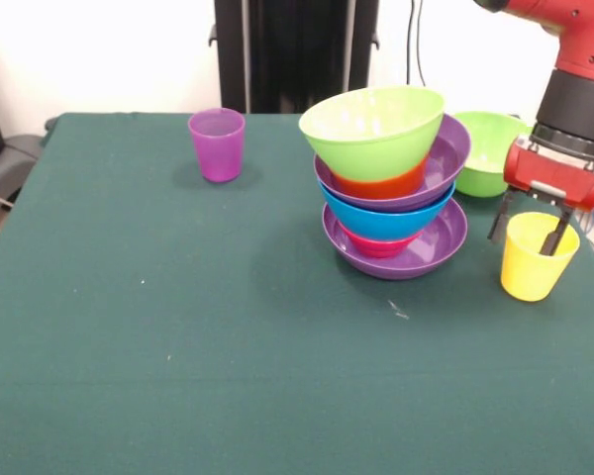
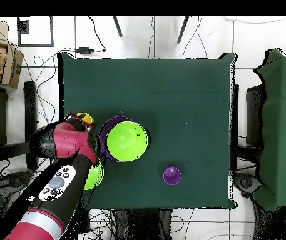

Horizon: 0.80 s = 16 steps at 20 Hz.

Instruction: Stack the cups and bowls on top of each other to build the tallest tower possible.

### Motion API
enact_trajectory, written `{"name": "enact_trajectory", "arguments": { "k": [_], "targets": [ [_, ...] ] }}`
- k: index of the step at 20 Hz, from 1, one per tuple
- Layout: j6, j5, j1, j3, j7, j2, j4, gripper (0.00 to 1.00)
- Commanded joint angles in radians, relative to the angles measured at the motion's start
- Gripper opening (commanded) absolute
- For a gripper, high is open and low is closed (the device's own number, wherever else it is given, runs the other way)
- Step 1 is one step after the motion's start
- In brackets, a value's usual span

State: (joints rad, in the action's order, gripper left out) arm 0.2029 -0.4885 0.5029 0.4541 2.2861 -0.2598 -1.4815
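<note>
Fingers (image 1: 556, 236): two dark prongs spread apart, one dipped inside the small yellow tapered plastic cup (image 1: 538, 256), the other outside its left wall; straddling the rim, not pressed shut on it.
Gripper (image 1: 528, 230): red block under a black wrist, hanging over the yellow cup; in the overhead view mostly hidden beneath the arm.
Yellow cup: upright on the dark green cloth-covered surface (image 1: 178, 327), near its right edge in the front view, just right of the tower.
Tower (image 1: 391, 188): wide glossy purple bowl (image 1: 431, 242) as base, then red-pink, large blue (image 1: 381, 220), second purple, orange, and a lime green bowl (image 1: 371, 129) tilted on top.
Second lime green bowl (image 1: 490, 150): alone behind the tower, close to the gripper.
Translucent purple plastic cup (image 1: 217, 144): upright, well apart from the tower, toward the far left.
Open room: wide bare cloth across the near half and the left side; tight between tower, green bowl and right edge.
</note>
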Motion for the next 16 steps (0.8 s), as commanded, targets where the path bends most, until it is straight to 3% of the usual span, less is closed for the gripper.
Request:
{"name": "enact_trajectory", "arguments": {
  "k": [1, 14, 15, 16],
  "targets": [
    [-0.084, -0.073, 0.018, -0.094, 0.267, 0.078, -0.045, 1.0],
    [-0.141, -0.13, 0.018, -0.109, 0.238, 0.101, -0.056, 1.0],
    [-0.177, -0.157, 0.033, -0.098, 0.26, 0.109, -0.064, 0.0],
    [-0.172, -0.169, 0.045, -0.081, 0.269, 0.117, -0.06, 0.0]
  ]
}}
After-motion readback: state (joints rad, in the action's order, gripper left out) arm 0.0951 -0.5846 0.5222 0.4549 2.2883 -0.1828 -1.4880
